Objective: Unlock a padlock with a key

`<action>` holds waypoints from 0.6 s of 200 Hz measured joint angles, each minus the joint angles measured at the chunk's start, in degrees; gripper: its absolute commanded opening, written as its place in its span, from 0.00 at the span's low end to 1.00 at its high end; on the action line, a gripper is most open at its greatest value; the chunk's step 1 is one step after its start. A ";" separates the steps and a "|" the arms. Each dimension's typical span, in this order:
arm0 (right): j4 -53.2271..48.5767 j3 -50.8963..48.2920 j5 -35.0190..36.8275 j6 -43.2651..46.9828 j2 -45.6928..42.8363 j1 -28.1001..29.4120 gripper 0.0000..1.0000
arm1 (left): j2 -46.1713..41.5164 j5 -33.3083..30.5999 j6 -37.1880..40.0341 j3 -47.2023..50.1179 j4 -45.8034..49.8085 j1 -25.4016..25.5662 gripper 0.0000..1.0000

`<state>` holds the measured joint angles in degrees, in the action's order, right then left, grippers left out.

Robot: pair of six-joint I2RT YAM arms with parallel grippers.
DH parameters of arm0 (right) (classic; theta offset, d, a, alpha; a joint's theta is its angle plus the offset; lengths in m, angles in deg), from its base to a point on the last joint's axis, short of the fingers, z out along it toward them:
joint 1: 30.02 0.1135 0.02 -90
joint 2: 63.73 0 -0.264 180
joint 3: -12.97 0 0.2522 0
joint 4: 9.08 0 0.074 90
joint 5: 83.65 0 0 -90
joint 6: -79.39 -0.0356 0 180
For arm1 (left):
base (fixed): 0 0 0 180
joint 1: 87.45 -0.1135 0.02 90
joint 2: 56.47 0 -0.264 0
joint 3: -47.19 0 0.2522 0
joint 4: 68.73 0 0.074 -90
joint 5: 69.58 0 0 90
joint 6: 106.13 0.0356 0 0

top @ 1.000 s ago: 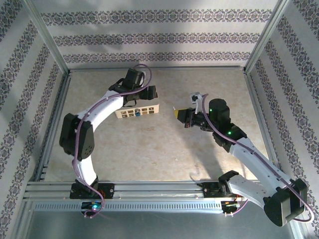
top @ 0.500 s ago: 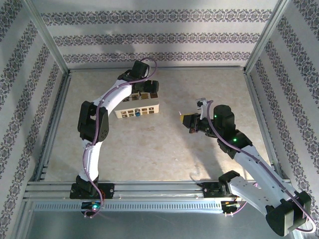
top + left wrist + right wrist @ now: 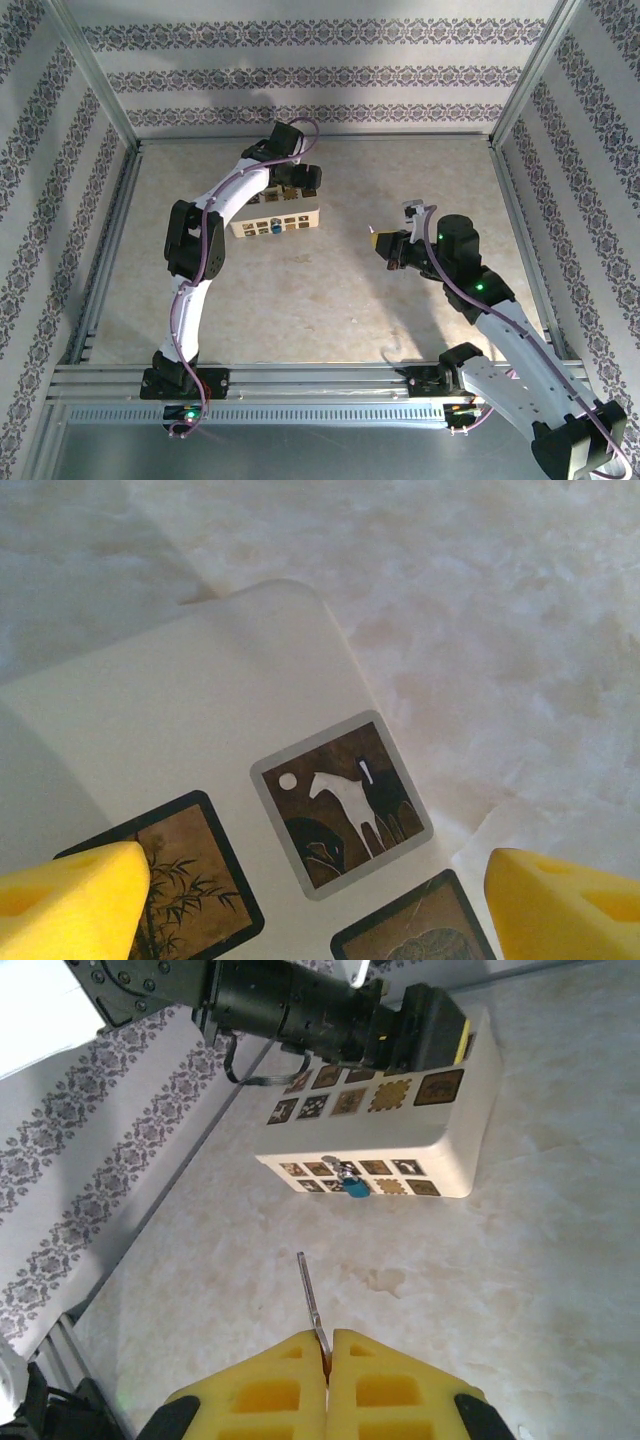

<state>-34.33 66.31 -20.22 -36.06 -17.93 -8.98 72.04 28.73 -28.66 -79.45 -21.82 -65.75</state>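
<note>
Slim metal key [image 3: 311,1303] — pinched by right jaws (yellow foam).

Beige marbled table [image 3: 300,300]. White rectangular box with rows of small picture tiles [image 3: 300,216] sits slightly left of centre. Small blue spot [image 3: 272,229] on its near face, too small to identify. Left tool [image 3: 292,192] over box's far edge. Right tool [image 3: 380,242], yellow-padded, well apart to box's right, pointing toward it.
</note>
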 measured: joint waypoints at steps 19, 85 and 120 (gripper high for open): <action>-1.18 0.00 0.00 0.35 -0.59 -1.55 0.00 | -1.29 0.07 0.22 1.90 -0.72 0.87 0.87; -2.82 -0.68 -1.44 0.20 -1.73 -7.63 0.00 | -5.33 0.35 -0.33 8.35 -2.51 7.69 0.86; -3.80 -1.03 -2.95 0.09 -2.27 -10.49 0.00 | -6.05 0.92 -1.88 9.29 -2.89 10.93 0.86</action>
<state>-38.13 65.28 -23.17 -35.98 -20.20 -19.47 65.98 29.65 -30.54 -70.16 -24.71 -54.83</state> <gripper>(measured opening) 0.044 0.864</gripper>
